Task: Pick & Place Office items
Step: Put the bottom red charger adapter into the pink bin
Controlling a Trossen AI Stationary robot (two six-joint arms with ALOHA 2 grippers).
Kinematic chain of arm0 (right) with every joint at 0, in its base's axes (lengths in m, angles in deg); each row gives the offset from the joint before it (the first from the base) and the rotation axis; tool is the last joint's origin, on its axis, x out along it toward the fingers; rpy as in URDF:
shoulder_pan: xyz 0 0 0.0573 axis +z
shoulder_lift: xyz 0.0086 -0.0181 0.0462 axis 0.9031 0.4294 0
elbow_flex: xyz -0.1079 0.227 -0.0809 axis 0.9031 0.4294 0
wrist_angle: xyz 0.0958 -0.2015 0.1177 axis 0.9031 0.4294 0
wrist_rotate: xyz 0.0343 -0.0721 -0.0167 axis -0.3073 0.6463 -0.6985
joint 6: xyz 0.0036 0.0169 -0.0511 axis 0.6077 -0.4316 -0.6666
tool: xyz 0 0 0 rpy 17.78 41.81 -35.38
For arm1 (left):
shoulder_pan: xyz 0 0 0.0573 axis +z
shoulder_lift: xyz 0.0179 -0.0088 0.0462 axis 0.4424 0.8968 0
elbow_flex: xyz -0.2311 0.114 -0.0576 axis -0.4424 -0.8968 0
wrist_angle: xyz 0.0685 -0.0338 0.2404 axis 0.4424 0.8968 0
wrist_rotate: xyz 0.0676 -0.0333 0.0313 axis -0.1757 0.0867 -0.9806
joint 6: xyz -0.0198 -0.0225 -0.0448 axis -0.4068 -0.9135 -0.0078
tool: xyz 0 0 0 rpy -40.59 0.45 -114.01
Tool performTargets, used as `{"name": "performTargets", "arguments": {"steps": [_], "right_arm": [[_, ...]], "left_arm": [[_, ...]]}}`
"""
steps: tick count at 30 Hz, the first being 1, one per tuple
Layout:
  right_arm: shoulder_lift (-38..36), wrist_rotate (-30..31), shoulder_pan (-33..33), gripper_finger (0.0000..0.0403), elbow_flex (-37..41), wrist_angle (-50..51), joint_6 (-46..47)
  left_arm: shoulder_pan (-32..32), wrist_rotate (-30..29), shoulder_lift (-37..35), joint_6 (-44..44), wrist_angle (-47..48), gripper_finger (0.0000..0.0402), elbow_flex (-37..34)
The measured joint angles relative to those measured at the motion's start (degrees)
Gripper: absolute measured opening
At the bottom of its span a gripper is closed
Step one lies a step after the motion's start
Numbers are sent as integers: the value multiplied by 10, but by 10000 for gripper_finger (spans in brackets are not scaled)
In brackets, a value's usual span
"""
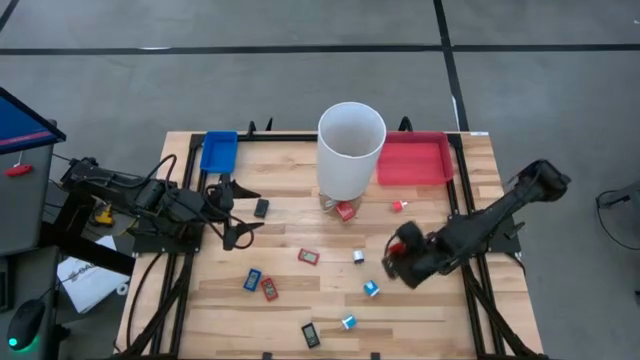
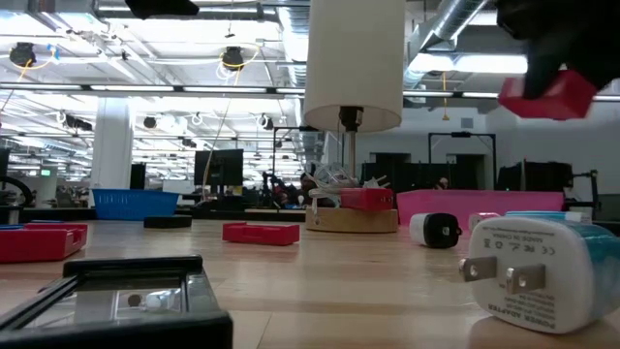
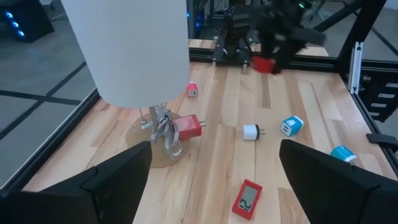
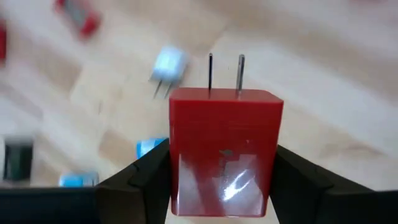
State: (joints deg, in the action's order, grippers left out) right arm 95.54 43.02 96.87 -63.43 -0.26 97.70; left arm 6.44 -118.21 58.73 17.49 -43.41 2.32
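The desk fills the middle of the high view, a pale wooden top. A white cylinder stands at its upper centre, with a red tray just right of it and a blue tray at the upper left corner.

The left arm waits at the left edge of the desk; its pincer points toward the centre with fingers spread apart and nothing between them. The right arm reaches in from the right edge. Its pincer, right of centre in the high view, is clamped on a red plug and holds it above the wood; the wrist view shows the two prongs pointing away from the fingers, and the low view shows it raised at the upper right of the frame.

The other small items lie scattered over the lower half of the desk. A second red plug sits at the foot of the cylinder. A black slab lies left of it. A red slab lies at centre, a blue slab and another red one touch at lower left, a black one is near the bottom edge. Blue-white plugs dot the lower right.
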Motion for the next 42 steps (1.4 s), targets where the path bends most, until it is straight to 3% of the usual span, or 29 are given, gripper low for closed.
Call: {"name": "performTargets", "arguments": {"steps": [5, 10, 15, 21, 26, 34, 38, 42], "right_arm": [[-53, 60, -58, 203, 0, 107, 70], [-92, 95, -151, 203, 0, 168, 54], [-114, 98, -273, 203, 0, 189, -21], [-138, 97, -449, 203, 0, 152, -175], [-149, 43, -600, 203, 0, 69, -327], [-101, -103, -820, 204, -1, -31, -538], [-51, -163, -886, 204, -1, -47, -604], [-8, -172, -905, 204, -2, -61, -634]], "left_arm": [[0, -2, 0, -2, 0, 351, 0], [0, -4, 0, -1, 1, 351, 0], [0, -7, 0, 2, 1, 351, 0], [0, -11, 0, 25, 1, 351, 0], [0, -11, 0, 28, 1, 351, 0], [0, -46, 0, 22, -39, 351, 0], [0, -78, 0, 9, -64, 351, 0], [0, -106, 0, 3, -73, 351, 0]]}}
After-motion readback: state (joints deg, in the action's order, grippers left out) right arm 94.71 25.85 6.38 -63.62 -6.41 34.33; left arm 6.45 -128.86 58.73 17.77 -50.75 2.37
